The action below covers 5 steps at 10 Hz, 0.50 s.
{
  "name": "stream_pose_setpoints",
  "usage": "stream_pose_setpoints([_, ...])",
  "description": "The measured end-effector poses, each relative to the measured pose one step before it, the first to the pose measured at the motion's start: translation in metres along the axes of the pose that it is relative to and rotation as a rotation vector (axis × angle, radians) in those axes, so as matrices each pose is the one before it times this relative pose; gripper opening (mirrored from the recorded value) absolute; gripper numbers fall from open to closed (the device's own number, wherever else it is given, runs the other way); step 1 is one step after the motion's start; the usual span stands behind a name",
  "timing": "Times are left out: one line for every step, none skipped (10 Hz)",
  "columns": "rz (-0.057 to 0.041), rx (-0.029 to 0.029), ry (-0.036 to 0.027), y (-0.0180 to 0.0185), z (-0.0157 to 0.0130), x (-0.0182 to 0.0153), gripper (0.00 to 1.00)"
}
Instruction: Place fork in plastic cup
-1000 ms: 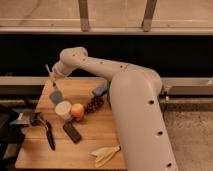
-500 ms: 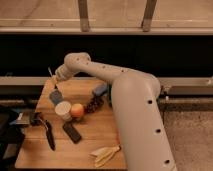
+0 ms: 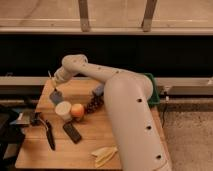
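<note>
Above blue-grey plastic cup (image 3: 56,96), gripper (image 3: 54,82) — slim silver fork (image 3: 51,79)

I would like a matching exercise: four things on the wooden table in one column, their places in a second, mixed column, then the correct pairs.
Things:
1. dull blue-grey plastic cup
2. cream-white round cup
3. black-handled knife
4. gripper

Places:
A. near the table's left front
B. just left of the orange apple
C. directly below the gripper
D. above the table's back left, with the slim fork

Pairs: 1-C, 2-B, 3-A, 4-D
</note>
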Motion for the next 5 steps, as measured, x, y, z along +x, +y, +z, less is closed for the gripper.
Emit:
stream_pose_setpoints([0.00183,-0.00024,0.00683,-0.00037,0.00206,0.00113,0.00])
stream_pose_setpoints([0.00231,-0.00096,0.00599,-0.00052,0.00258,0.00140,0.00])
stream_pose_setpoints([0.00450,-0.00343,0.00468,-0.00028,0.00267,0.00172,0.00])
stream_pose_setpoints([0.00595,-0.00188,0.00238,-0.00240,0.00132,0.00196,0.02])
stream_pose_setpoints([0.00678,-0.00286,0.00046,-0.00254,0.00037,0.00199,0.10])
